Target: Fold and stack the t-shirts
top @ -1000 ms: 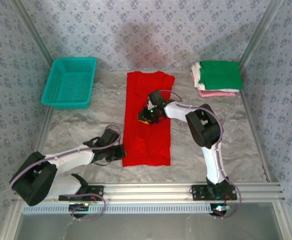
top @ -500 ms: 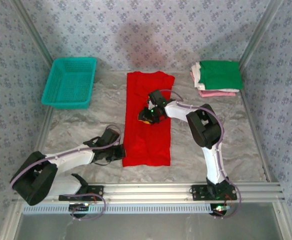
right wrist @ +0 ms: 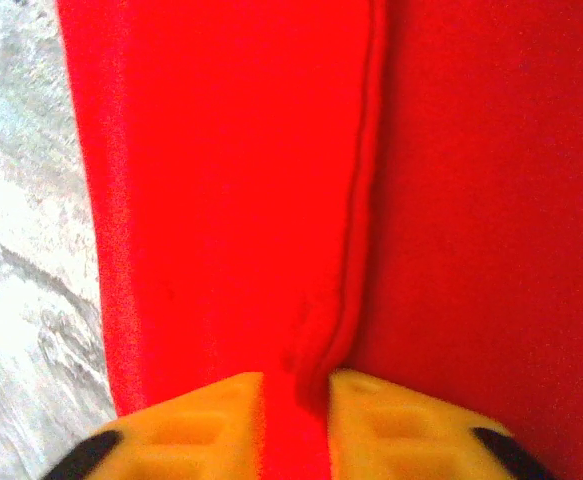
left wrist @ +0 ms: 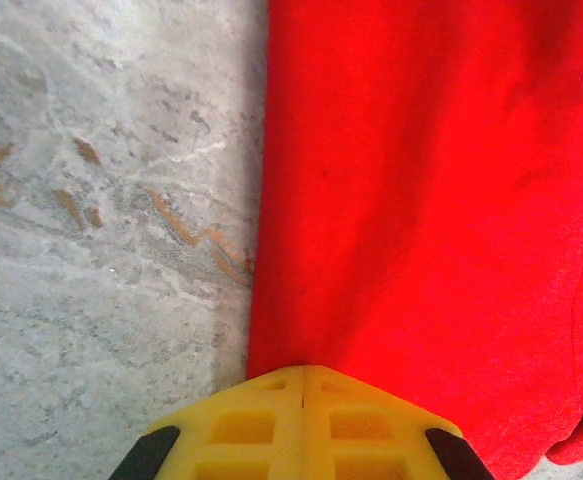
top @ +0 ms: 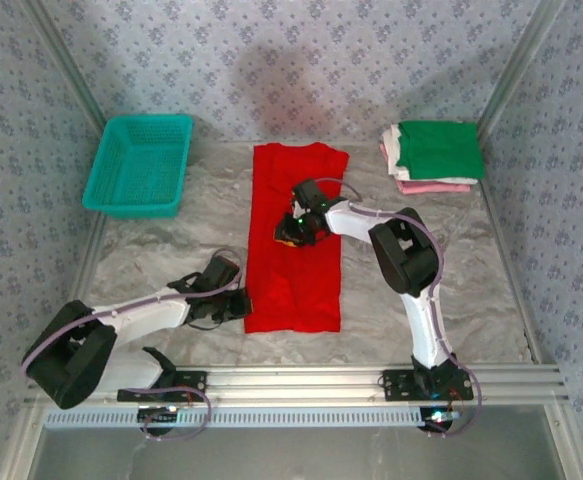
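Right tool [right wrist: 296,388] is pinched almost shut on a raised fold of the red t-shirt [right wrist: 201,180], with cloth filling the narrow gap between its yellow fingers [right wrist: 196,420]. From above, this tool [top: 293,228] sits low over the middle of the shirt [top: 296,285]. The shirt lies flat as a long strip down the centre of the marbled worktop [top: 171,250]. The left tool [left wrist: 303,378] has its yellow fingers pressed together with no gap. Its tips sit at the shirt's left edge near the near corner [top: 239,303], where cloth meets bare worktop [left wrist: 101,250]; I cannot tell whether any cloth is caught between them. At the far right lies a folded stack, well apart from both arms: a green t-shirt [top: 439,148] on top, a white t-shirt [top: 392,150] and a pink t-shirt [top: 431,187] beneath. A teal basket [top: 139,165] stands at the far left.
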`<move>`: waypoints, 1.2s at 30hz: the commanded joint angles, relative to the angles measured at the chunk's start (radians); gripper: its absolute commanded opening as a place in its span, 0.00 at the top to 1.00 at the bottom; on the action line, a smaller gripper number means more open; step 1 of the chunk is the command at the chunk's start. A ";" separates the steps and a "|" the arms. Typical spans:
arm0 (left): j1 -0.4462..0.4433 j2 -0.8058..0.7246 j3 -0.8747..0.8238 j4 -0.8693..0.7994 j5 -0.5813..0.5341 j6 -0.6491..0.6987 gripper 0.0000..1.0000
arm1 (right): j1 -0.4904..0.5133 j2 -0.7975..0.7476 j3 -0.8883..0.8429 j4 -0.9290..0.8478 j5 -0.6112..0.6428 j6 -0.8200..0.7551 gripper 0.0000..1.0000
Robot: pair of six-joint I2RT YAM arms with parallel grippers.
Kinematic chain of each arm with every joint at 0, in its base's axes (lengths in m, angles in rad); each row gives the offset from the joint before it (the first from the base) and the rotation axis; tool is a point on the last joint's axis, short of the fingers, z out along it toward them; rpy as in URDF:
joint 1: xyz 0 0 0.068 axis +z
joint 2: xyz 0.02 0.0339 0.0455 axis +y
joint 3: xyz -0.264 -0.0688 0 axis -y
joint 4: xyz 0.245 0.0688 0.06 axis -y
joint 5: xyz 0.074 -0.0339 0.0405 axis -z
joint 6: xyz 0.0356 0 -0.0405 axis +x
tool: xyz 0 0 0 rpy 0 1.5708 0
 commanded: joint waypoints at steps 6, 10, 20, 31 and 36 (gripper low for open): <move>-0.009 0.047 -0.061 -0.176 -0.033 0.006 1.00 | -0.012 -0.037 0.027 -0.017 0.029 0.001 1.00; -0.007 0.026 -0.058 -0.203 -0.041 0.015 1.00 | -0.030 -0.082 0.024 -0.042 0.025 -0.014 1.00; -0.008 0.016 -0.061 -0.219 -0.050 0.016 1.00 | -0.038 -0.192 -0.087 -0.016 0.024 0.013 1.00; -0.008 0.014 -0.061 -0.242 -0.033 0.027 1.00 | -0.046 -0.116 -0.078 -0.045 0.070 -0.001 0.71; -0.009 -0.032 -0.046 -0.297 -0.018 0.038 1.00 | -0.048 -0.128 -0.069 -0.055 0.069 -0.033 0.71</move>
